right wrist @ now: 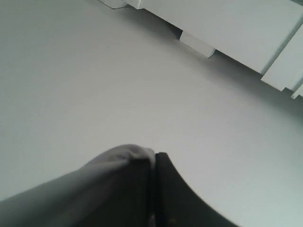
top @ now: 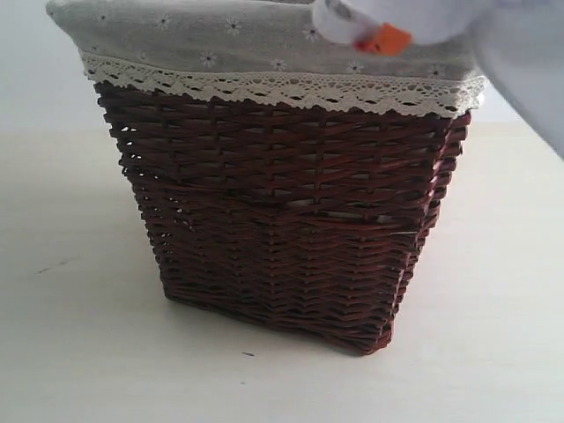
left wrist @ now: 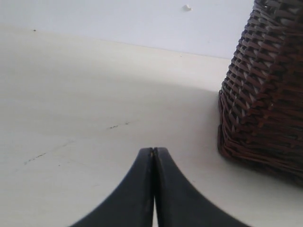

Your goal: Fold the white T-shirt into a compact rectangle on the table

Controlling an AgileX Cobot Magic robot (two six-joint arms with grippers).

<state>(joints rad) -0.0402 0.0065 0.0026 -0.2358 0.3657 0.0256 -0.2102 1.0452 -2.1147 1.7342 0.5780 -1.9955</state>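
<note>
White cotton T-shirt (top: 520,53) with orange neck tag (top: 383,40): aloft, off the pale beige table (top: 70,344), bunched over the right rim of the dark wicker basket (top: 282,229) with grey lace-trimmed liner (top: 176,35). Right tool (right wrist: 154,158) clenched on a fold of white cloth, well above the surface. Left tool (left wrist: 153,152) clenched on nothing, a hand's length above the table, well short of the basket. Shirt up and rightward from that idle tool, basket apparently between; right arm plainly nearer. Long axis unreadable while bunched. Next, likely: carrying clear of the basket, laying flat.
</note>
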